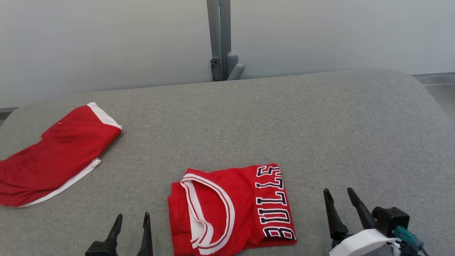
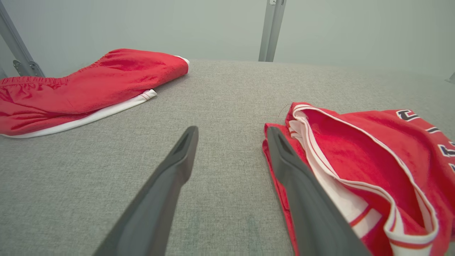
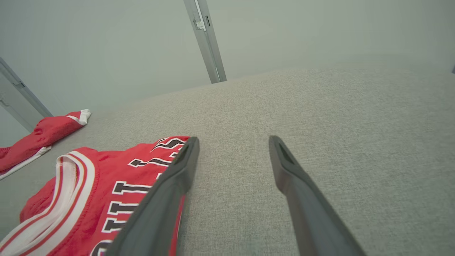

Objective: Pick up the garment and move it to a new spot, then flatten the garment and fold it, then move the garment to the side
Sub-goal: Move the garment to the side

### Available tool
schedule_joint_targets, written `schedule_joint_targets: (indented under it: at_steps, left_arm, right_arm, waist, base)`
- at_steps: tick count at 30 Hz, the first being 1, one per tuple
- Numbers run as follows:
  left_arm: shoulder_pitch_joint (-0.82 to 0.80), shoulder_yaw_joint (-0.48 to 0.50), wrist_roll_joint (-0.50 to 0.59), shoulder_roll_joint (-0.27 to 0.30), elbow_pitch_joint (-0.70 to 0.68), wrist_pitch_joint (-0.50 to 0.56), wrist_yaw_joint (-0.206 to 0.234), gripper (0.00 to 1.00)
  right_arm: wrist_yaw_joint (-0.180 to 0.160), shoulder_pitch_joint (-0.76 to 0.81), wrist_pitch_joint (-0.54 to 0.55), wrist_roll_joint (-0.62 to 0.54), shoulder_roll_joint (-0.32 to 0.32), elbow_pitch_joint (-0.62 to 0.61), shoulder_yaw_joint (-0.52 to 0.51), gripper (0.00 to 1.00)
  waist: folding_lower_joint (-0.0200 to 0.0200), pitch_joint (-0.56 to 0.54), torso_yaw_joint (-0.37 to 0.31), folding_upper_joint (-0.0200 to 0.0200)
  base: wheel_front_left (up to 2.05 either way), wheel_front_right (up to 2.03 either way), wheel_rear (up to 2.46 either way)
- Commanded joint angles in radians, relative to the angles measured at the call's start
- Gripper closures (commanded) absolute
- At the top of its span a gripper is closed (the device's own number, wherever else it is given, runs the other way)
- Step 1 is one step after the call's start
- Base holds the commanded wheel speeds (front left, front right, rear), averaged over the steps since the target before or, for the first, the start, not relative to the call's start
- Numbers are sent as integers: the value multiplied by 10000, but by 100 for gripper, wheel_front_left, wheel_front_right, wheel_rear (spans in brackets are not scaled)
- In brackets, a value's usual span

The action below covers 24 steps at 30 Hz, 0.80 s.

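Jersey (image 1: 231, 209): red, folded, lay flat between both sets of jaws, seemingly ready for moving aside.
Left gripper (image 1: 133, 215), right gripper (image 1: 338, 191): jaws wide apart, empty.
Shorts (image 1: 57, 156): well beyond the left jaws.

1. Jersey (image 1: 245, 195): bright red body. Neck/arm trim (image 1: 231, 213): white band w/ thin red stripes. Lettering (image 1: 274, 202): black block caps, white outline; we read "BULLS".
2. Shorts (image 1: 60, 156): same red, plain. Hem band (image 1: 105, 116) white; we note a white edge w/ thin red line along lower side.
3. Table cover (image 1: 284, 124): mid grey, fine heathered weave, uniform throughout.
4. Wall (image 1: 106, 42): pale grey, slight green tint in wrist views. Post (image 1: 218, 35): darker grey.
5. Left gripper (image 1: 132, 214), right gripper (image 1: 338, 190): fingers dark grey to black, matte. R wrist shell (image 1: 359, 241) white; block (image 1: 391, 217) black; plug (image 1: 405, 234) teal.
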Motion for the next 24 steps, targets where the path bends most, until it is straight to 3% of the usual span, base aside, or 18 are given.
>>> schedule_joint_targets:
  at_steps: [1,7,20,21,22,24]
  left_arm:
    - [-59,-60,35,34,32,1,-22,0]
    - [-305,-453,-60,34,101,1,-92,0]
    - [-662,-514,31,33,76,1,-137,0]
    - [-663,-497,2,33,78,1,-121,0]
    - [-656,-463,-21,33,75,1,-109,0]
    - [-599,-413,-14,33,39,1,-78,0]
  right_arm:
    - [-5,-183,-28,199,-19,126,144,0]
    - [-5,-826,-28,1206,-27,1275,1103,0]
    - [-3,-2165,3,3023,-25,3966,1824,0]
    - [-5,-2216,16,3153,-22,4117,1909,65]
    - [-5,-2250,17,3283,-15,4238,1966,100]
    - [-5,-2411,10,3196,-20,4306,2027,100]
  waist:
    - [0,171,226,73]
    - [0,533,972,73]
    - [0,1231,2295,73]
    - [0,1239,2309,73]
    - [0,1243,2302,73]
    - [0,1219,2185,73]
  base:
    - [0,0,0]
    - [0,0,0]
    - [0,0,0]
    - [0,0,0]
    - [0,0,0]
    - [0,0,0]
